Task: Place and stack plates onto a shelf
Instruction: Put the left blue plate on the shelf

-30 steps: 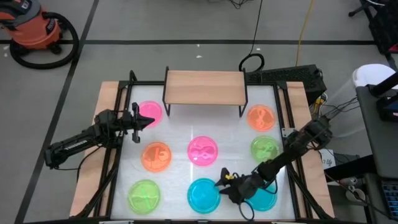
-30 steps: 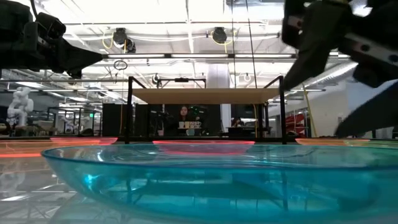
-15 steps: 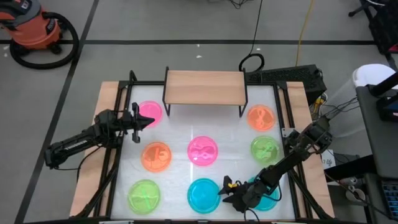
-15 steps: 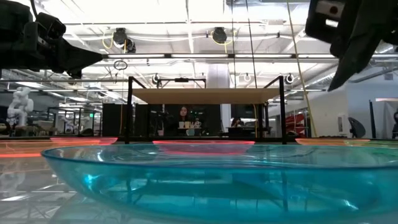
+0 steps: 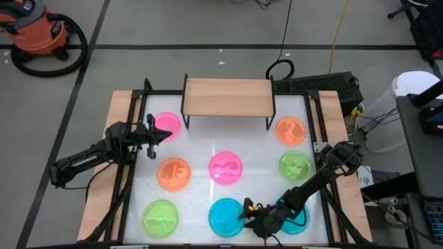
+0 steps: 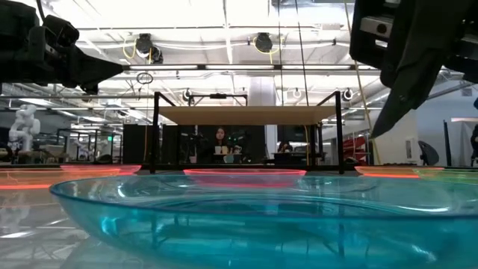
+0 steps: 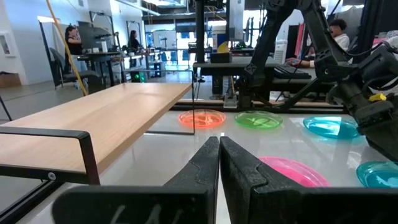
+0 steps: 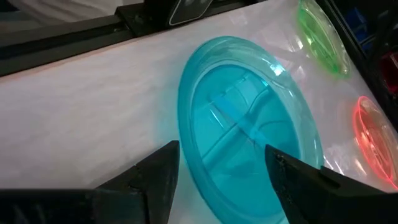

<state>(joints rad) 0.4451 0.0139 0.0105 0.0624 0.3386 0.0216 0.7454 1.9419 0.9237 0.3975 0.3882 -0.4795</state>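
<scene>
Light-wood and bare, the shelf (image 5: 228, 97) at the upper centre of the high view carries nothing — no plate has been placed yet. All eight plates are seen on the white tabletop (image 5: 201, 149) below it. The right gripper (image 8: 219, 163), fingers apart, is poised over a cyan plate (image 5: 227, 216) at the lower centre. The left gripper (image 7: 219, 144), fingers together, is held by the pink plate (image 5: 167, 125) at left. The whole job is judged still ahead.
</scene>
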